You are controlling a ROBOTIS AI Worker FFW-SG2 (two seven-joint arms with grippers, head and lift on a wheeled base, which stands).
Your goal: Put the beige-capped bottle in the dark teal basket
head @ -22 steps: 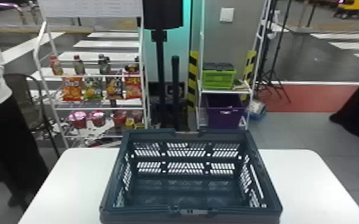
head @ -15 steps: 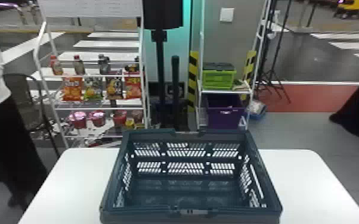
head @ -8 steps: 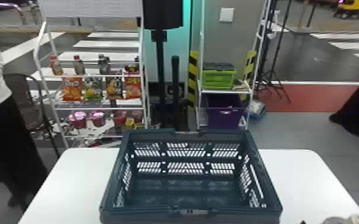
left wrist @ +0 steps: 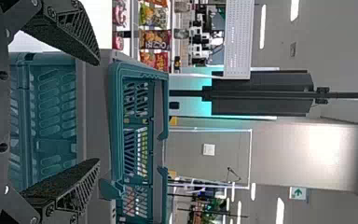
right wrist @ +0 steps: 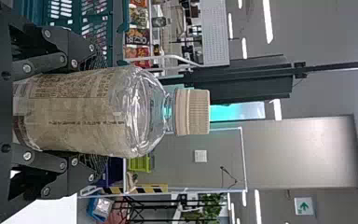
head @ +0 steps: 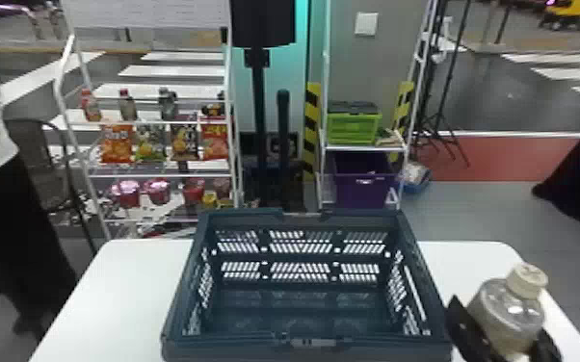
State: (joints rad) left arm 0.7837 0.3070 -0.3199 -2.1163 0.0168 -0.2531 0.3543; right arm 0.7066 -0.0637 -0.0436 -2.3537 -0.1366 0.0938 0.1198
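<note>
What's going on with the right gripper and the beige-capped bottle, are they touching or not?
Touching. The right wrist view shows it: the right gripper has its fingers against opposite sides of the beige-capped bottle, clamping its body below the cap.

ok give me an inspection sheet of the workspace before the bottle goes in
surface: white table
job's things: dark teal basket on the table; beige-capped bottle outside it, to its right, cap up
clutter: nothing seen on the table
grippers: right gripper shut on the bottle; left gripper open, holding nothing
cables: nothing seen on the table
surroundings: snack bags on a rack beyond, green crate above purple bin
</note>
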